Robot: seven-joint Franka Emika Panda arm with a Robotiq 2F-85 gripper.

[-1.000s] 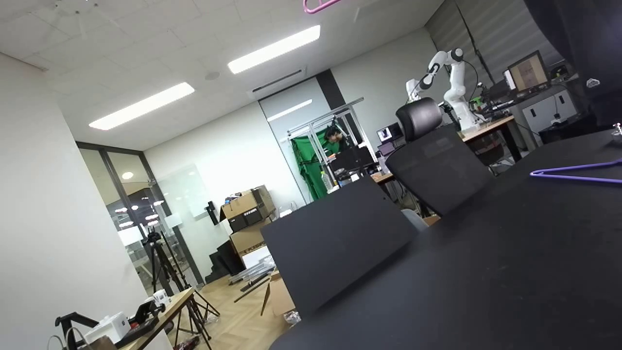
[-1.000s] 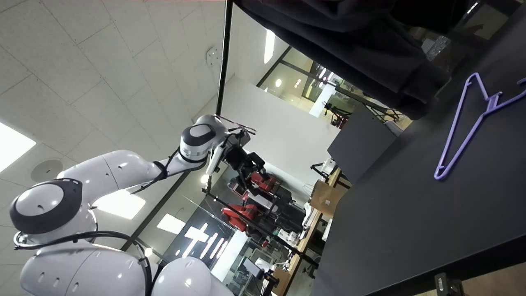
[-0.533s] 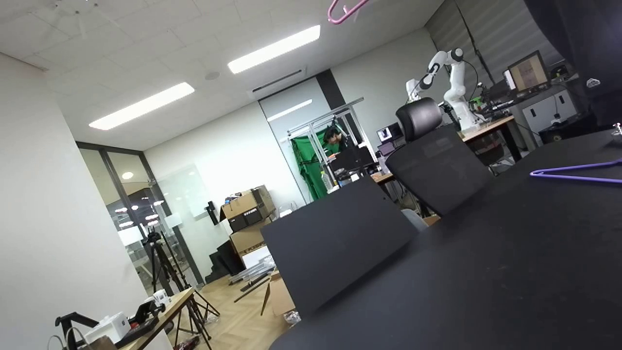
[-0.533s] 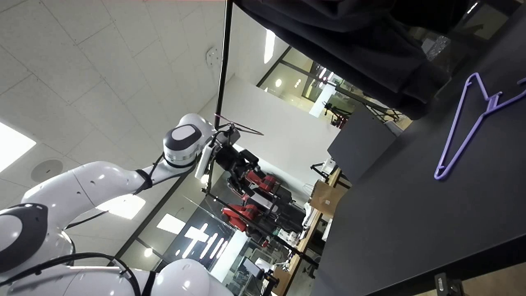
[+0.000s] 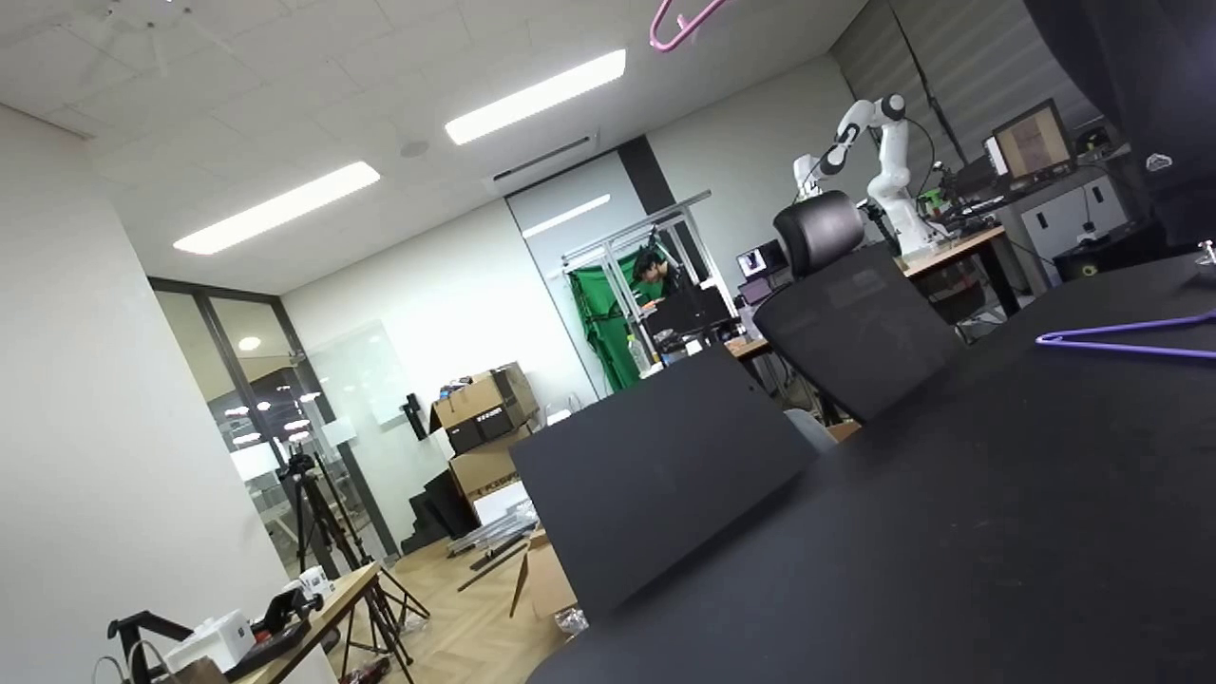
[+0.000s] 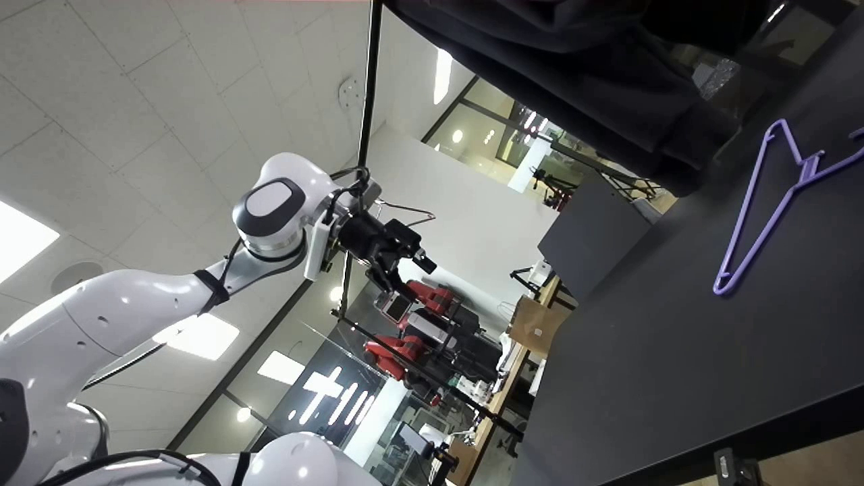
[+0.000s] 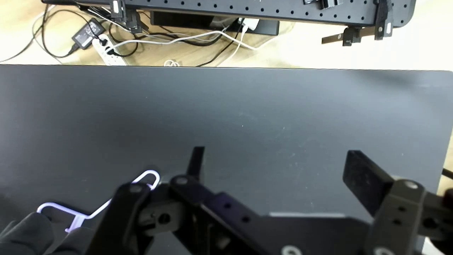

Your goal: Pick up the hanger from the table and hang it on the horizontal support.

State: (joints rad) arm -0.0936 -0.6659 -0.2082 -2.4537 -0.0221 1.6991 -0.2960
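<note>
Over the last second, the white robot arm [image 6: 138,295] has drawn back to the left in an exterior view, its outer end overlapping the dark rod [image 6: 369,81], likely the support; whether they touch cannot be told. A pink hanger [image 5: 698,22], seen in both exterior views, has shifted slightly right, perhaps nudged. The purple hanger [image 6: 807,174] has not moved: it lies on the black table [image 6: 661,351], well apart to the right of the arm, partly hidden by dark cloth [image 7: 28,232] in the wrist view. Picking it up therefore seems not yet begun. The arm reaches in from the left and aims its gripper [image 7: 276,159] toward the table, jaws spread wide with nothing between them
</note>
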